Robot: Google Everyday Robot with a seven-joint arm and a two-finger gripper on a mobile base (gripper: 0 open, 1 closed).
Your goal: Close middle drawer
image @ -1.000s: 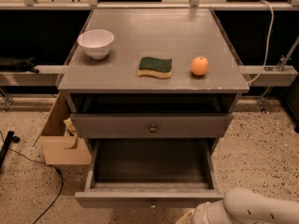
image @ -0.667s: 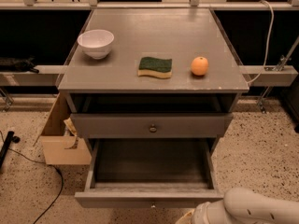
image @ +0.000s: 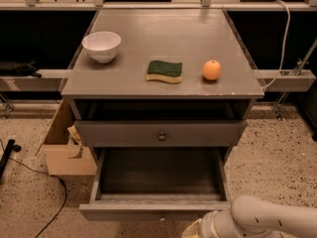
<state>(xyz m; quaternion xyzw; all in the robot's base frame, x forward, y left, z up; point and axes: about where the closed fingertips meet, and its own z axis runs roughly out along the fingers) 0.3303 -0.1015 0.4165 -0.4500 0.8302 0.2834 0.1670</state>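
The middle drawer [image: 148,211] is the lower of two grey fronts in the camera view. It is pulled far out toward me, and its shallow inside [image: 159,171] is empty. The upper drawer [image: 124,133], with a round brass knob [image: 162,136], is pushed in. My white arm [image: 267,218] comes in from the bottom right corner. My gripper [image: 194,230] is at the bottom edge of the view, just right of the middle of the open drawer's front and close to it, mostly cut off by the frame.
On the grey cabinet top [image: 163,38] stand a white bowl [image: 101,45], a green-and-yellow sponge [image: 164,71] and an orange [image: 211,70]. An open cardboard box [image: 63,152] sits on the speckled floor at the left, with a black cable [image: 49,202] beside it. A dark open slot [image: 158,110] lies above the upper drawer.
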